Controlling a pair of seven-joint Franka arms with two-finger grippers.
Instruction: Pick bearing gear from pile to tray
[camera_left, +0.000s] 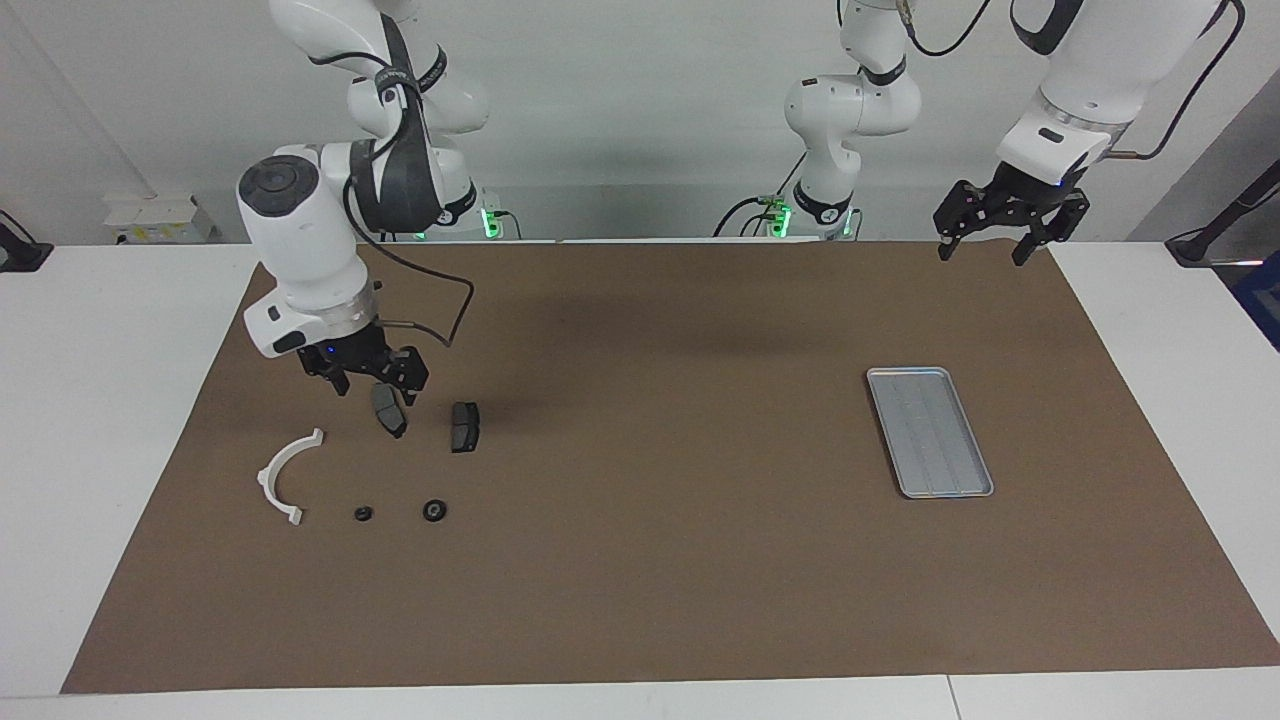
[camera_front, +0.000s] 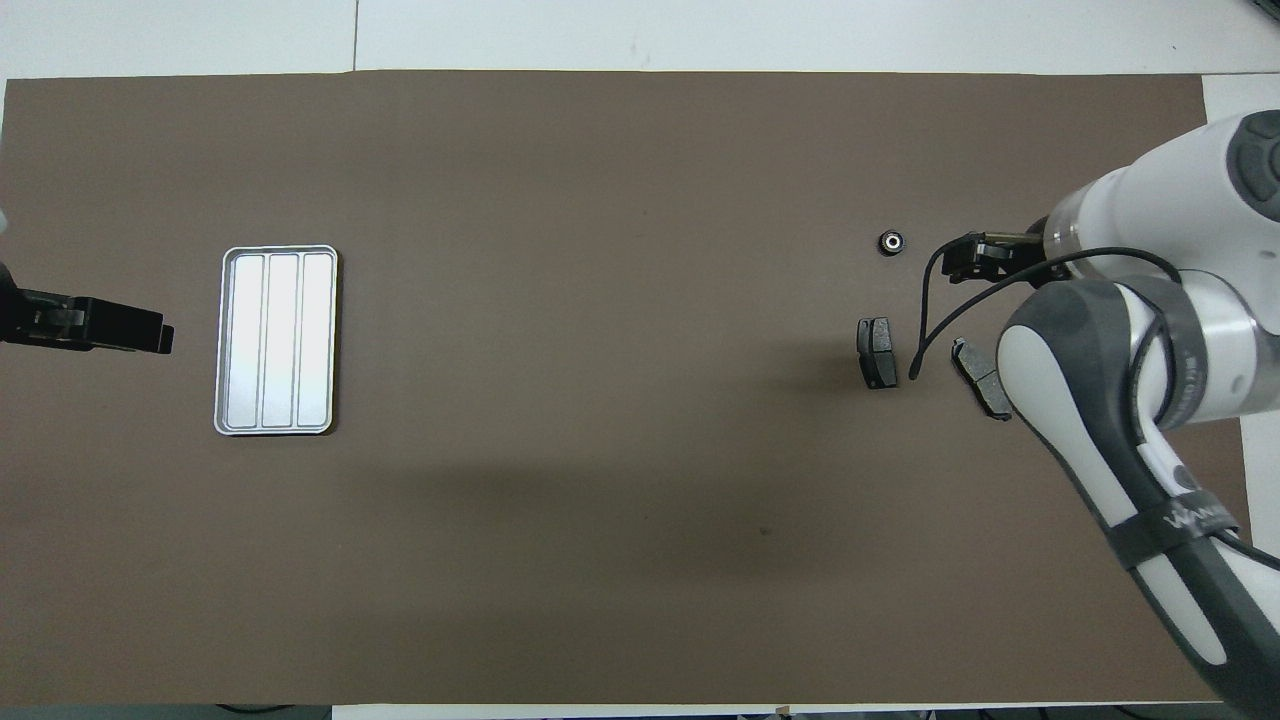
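Note:
The pile lies toward the right arm's end of the table. It holds a white arc bracket (camera_left: 285, 475), two dark grey brake-pad plates (camera_left: 388, 410) (camera_left: 465, 427) and two small black round pieces (camera_left: 364, 514) (camera_left: 434, 510). My right gripper (camera_left: 375, 388) hangs open and empty high over the round piece nearest the bracket. The overhead view shows the right gripper (camera_front: 975, 258), both plates (camera_front: 877, 352) (camera_front: 980, 378) and one round piece (camera_front: 891, 241); my right arm hides the bracket. The silver tray (camera_left: 928, 431) (camera_front: 277, 340) lies empty toward the left arm's end. My left gripper (camera_left: 983, 250) (camera_front: 150, 335) waits open, raised beside the tray.
A brown mat (camera_left: 650, 560) covers most of the white table (camera_left: 100, 400). A black cable loops from my right wrist (camera_left: 455, 300) above the plates.

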